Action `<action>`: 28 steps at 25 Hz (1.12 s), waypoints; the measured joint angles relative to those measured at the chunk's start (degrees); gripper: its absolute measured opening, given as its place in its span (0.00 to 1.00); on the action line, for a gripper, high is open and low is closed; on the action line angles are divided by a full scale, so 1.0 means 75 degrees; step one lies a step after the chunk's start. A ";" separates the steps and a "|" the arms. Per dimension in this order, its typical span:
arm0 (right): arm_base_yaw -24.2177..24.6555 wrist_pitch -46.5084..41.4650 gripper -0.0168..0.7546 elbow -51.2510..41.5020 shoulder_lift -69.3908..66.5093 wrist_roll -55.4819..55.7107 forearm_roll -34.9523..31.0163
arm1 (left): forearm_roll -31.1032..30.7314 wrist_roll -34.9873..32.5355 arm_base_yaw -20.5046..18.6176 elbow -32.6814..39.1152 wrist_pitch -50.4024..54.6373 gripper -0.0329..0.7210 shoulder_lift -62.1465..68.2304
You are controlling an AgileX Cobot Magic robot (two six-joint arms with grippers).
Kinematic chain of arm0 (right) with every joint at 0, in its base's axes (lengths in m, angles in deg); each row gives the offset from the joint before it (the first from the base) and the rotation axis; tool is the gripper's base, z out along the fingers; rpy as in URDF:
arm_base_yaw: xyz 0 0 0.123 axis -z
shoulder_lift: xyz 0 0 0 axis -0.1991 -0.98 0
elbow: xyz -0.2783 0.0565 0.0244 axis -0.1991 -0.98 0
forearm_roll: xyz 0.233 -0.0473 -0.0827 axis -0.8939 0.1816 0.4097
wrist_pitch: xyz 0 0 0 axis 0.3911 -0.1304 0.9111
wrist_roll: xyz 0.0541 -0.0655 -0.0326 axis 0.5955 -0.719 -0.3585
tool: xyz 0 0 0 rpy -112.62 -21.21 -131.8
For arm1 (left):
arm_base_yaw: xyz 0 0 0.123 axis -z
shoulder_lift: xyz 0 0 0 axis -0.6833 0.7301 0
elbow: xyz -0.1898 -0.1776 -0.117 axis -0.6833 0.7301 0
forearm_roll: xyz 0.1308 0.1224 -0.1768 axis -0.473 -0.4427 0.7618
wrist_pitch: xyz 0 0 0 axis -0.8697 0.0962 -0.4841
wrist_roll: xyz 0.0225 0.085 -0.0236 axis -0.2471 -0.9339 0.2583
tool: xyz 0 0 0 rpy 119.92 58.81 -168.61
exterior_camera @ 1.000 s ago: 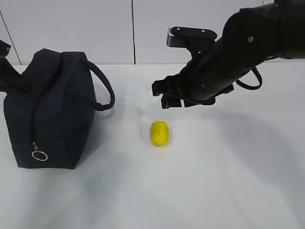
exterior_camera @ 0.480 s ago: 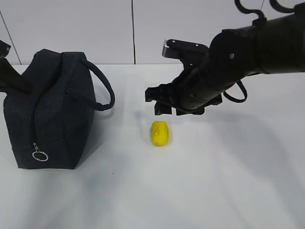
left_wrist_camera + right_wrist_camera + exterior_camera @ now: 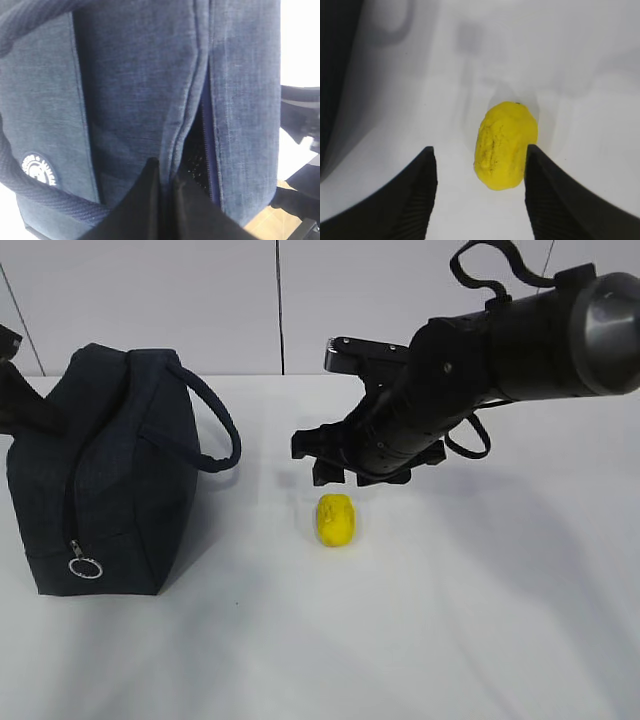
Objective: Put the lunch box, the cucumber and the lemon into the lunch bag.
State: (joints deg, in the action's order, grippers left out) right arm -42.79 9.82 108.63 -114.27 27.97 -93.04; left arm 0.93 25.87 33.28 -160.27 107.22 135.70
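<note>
Lemon position: lemon (image 3: 337, 519) lies on the white table (image 3: 480, 620), right of the lunch bag (image 3: 100, 470) and well apart from it.
Right gripper: right gripper (image 3: 333, 468) hangs above the lemon and slightly behind it in the exterior view, jaws apart and empty.
Direction to target: in the right wrist view the lemon (image 3: 505, 145) sits ahead of the fingers (image 3: 422, 190), nearer the right-hand one and off the midline, so the gripper (image 3: 479, 195) needs to go down and a little further forward.
Long axis: the lemon's long axis runs roughly along the gripper's line of sight, so the jaws would close across its narrow width; the gap looks wider than the fruit.
Left gripper: left gripper (image 3: 165, 200) is pinched closed on the edge of the bag (image 3: 125, 90) beside the zipper, apparently holding the opening; how wide the mouth gapes cannot be judged from this close view.
Nearer arm: the right one, by a clear margin.
Other items: lunch box and cucumber are not visible; possibly inside the bag, but the frames do not show it.
</note>
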 joint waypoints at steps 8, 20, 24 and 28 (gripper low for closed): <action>0.0000 0.0000 0.58 0.0046 -0.0388 0.0012 0.0000 | 0.0000 0.0000 0.0000 -0.0030 0.0145 0.04 0.0000; 0.0000 0.0057 0.58 0.0331 -0.0927 0.0030 0.0113 | -0.0018 0.0000 0.0000 -0.0030 0.0236 0.04 0.0000; 0.0000 0.0027 0.58 0.0588 -0.1165 0.0030 0.0152 | -0.0029 0.0000 0.0000 -0.0035 0.0252 0.04 0.0000; 0.0000 -0.0021 0.58 0.0606 -0.1233 0.0030 0.0275 | -0.0029 0.0000 0.0000 -0.0035 0.0252 0.04 0.0000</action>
State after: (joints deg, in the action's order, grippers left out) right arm -42.79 9.66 113.17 -123.52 28.19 -90.98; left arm 0.72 25.87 33.28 -160.54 109.11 135.70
